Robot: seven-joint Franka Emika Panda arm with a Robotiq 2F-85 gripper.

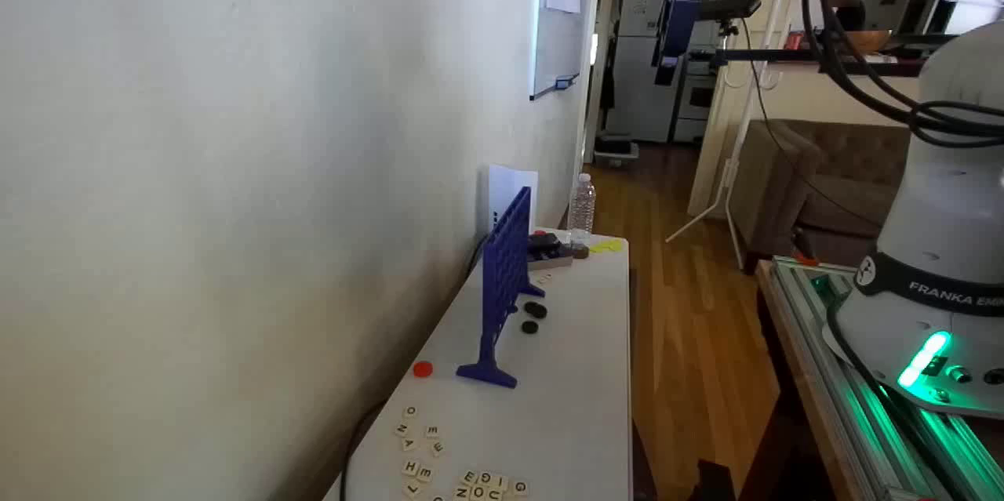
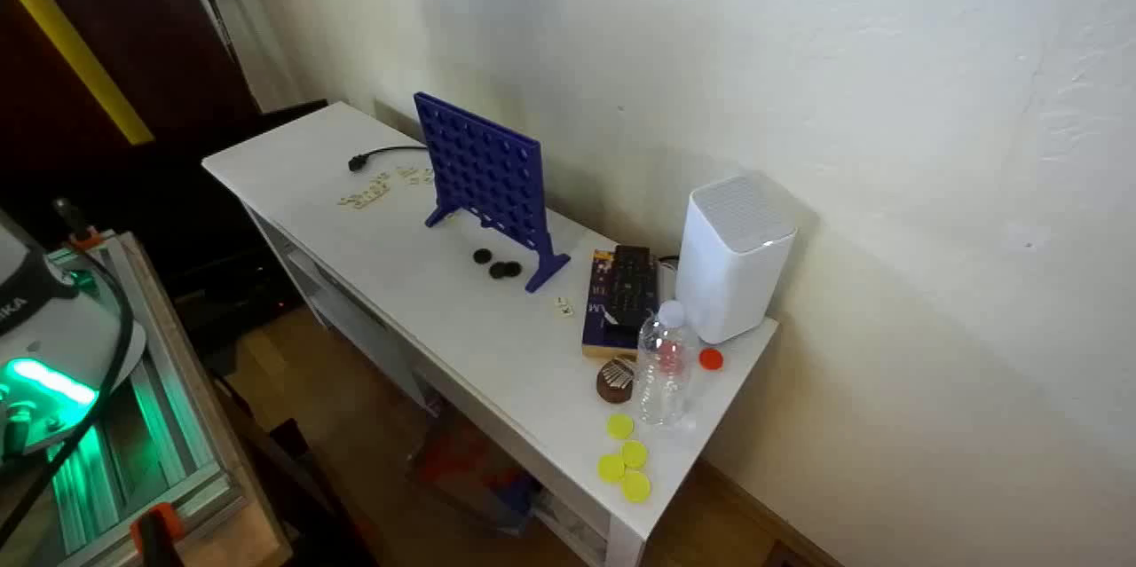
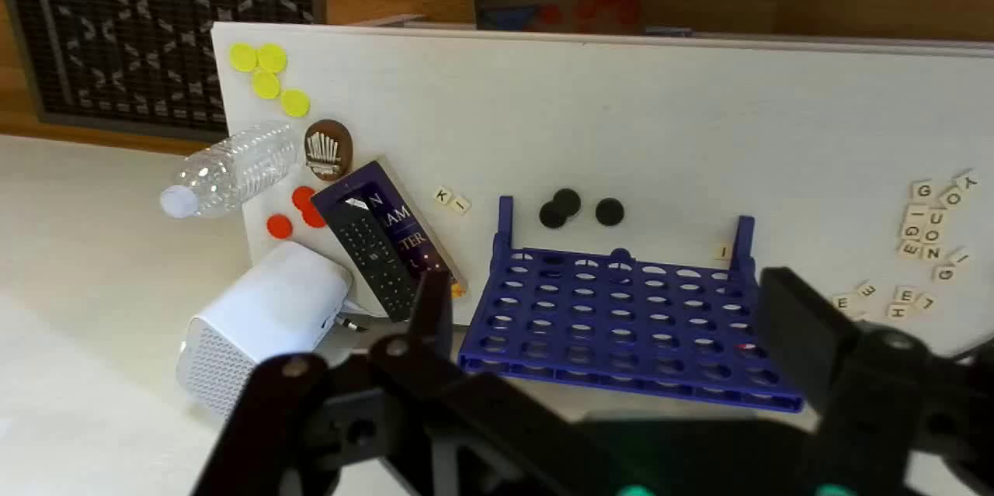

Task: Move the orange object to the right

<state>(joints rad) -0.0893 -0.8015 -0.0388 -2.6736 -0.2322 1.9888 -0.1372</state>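
Near the long edge beside the white wall (image 1: 235, 172), one small orange-red disc (image 1: 423, 369) lies on the white surface (image 2: 426, 283), apart from the foot of the upright blue plastic grid stand (image 1: 506, 258). On the stand's other side lie three round black discs (image 3: 567, 201); beyond them a wide white strip reaches the opposite long edge. Four yellow discs (image 3: 266, 84) lie by its corner; near the short edge there are one clear plastic bottle (image 3: 256, 162) and three red discs (image 3: 304, 197). The tool (image 3: 608, 286) has its fingers wide apart.

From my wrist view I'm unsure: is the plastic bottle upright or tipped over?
Upright: in both exterior views the bottle stands on the table with its cap at the top.
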